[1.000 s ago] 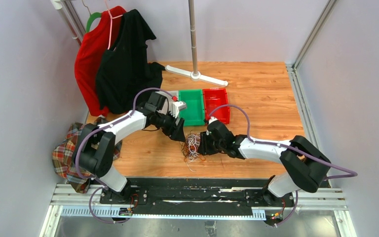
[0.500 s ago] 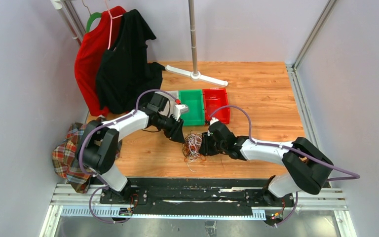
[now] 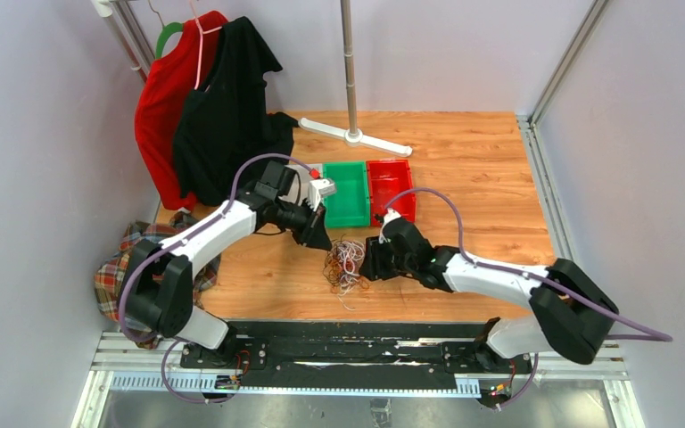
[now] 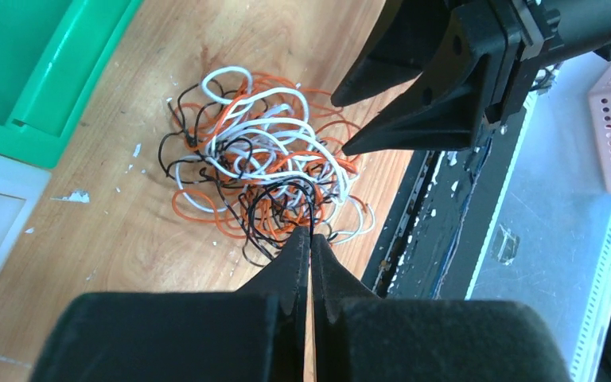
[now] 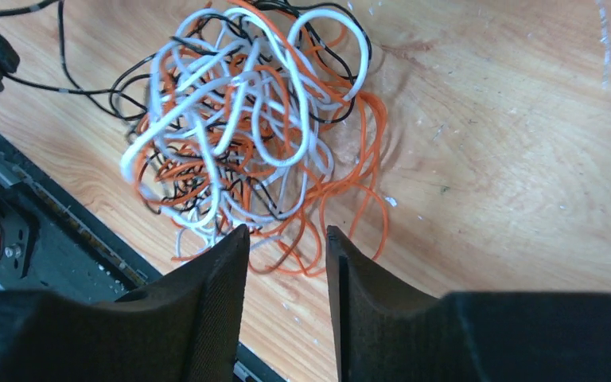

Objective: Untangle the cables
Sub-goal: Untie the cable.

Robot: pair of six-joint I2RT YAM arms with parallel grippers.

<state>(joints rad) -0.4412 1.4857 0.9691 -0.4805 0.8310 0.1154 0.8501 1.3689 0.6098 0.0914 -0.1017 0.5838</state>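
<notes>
left wrist view: the left hand (image 4: 310, 239) is closed tight at the edge of the cables (image 4: 262, 171), seemingly on a black strand; the right hand (image 5: 285, 235) stands half open just beside them, empty. the tangle lies on the tabletop (image 5: 485, 159) between both. a pull now could drag the whole knot — nothing anchors it — or cinch loops. fingertips (image 4: 290, 259) hide the pinch; strand ends are lost

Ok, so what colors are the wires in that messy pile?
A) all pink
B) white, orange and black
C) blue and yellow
B: the cables tangled on the wooden table show white, orange and black strands, and no other colors.
</notes>
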